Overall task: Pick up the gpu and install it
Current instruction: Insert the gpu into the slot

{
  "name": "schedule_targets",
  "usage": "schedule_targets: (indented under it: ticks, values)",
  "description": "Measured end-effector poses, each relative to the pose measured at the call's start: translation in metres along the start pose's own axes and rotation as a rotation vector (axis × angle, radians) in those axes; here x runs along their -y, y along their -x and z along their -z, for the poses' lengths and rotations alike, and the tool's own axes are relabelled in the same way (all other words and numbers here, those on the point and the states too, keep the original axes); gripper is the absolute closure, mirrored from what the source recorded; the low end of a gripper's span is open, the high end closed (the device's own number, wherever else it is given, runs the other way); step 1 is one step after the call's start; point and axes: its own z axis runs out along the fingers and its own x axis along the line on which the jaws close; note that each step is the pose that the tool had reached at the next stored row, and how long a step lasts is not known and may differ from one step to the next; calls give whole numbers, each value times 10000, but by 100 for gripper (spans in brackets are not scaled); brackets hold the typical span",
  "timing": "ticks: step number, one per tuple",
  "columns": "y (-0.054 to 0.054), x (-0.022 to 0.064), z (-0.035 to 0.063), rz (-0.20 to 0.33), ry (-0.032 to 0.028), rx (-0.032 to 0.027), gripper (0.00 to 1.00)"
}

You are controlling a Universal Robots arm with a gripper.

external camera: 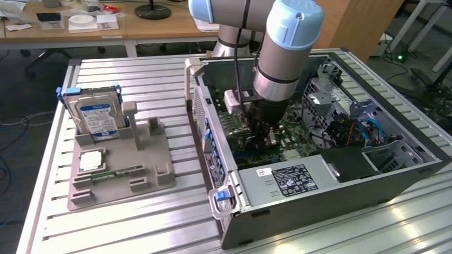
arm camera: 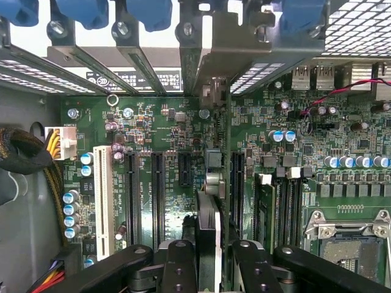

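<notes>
In the wrist view the gpu (arm camera: 223,183) stands edge-on between my fingers: a thin green board with a dark cooler (arm camera: 208,226) on one face. Its pale metal bracket (arm camera: 214,67) reaches the rear slot openings of the case. The card sits upright over the motherboard (arm camera: 165,122), in line with the black expansion slots (arm camera: 157,201); whether it is seated in a slot is hidden. My gripper (arm camera: 211,259) is shut on the card from both sides. In the exterior view the gripper (external camera: 258,135) is down inside the open computer case (external camera: 318,211), over the motherboard.
A grey fixture (external camera: 124,169) at the exterior view's left holds a silver hard drive with a blue label (external camera: 99,116) and a narrow memory stick (external camera: 116,173). Inside the case are a power supply (external camera: 304,180), cables (external camera: 360,129), memory modules (arm camera: 264,207) and a CPU socket (arm camera: 348,238).
</notes>
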Motion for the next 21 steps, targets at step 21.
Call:
schedule_targets:
  ticks: [21]
  values:
    - [-3,-32,-50,-1,-16,-13,73]
